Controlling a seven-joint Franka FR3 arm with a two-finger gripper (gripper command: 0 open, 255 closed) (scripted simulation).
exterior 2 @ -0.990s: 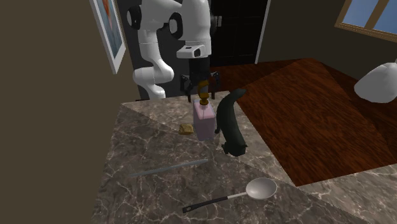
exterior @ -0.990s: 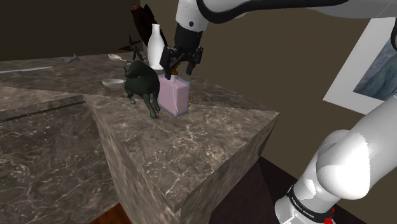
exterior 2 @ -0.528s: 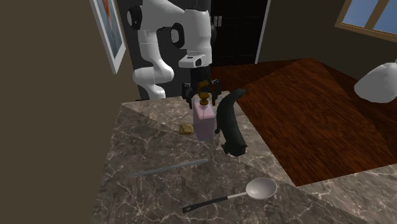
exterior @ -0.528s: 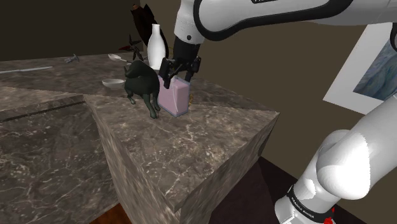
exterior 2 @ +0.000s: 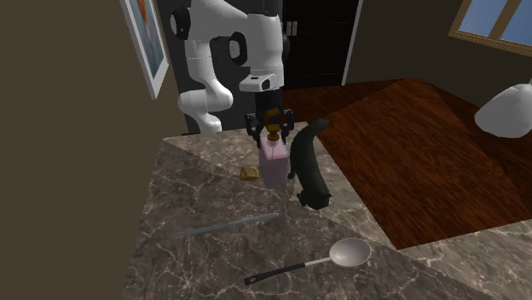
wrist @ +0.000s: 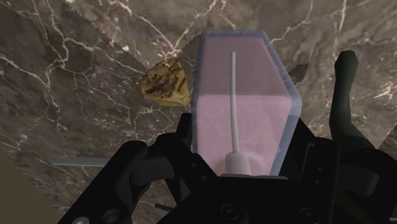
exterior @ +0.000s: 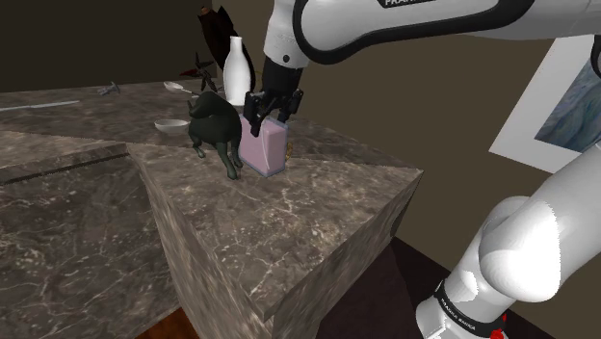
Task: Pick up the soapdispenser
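The soap dispenser is a pink bottle with clear walls and a brownish pump, standing upright on the marble counter. My gripper comes straight down onto its top and is open around the bottle's upper body. In the second exterior view the black fingers stand apart on both sides of the pump, their tips at the top of the pink body. The wrist view looks down the bottle, with its inner tube running away from my gripper. The bottle rests on the counter.
A dark animal figurine stands right beside the dispenser. A brown lump lies on its other side. A white vase and a bowl stand behind. A ladle and a grey rod lie further along. The counter's edge is close.
My gripper has come down over the pump and its fingers have drawn in somewhat on either side, not closed on it. The dispenser has stayed in place.
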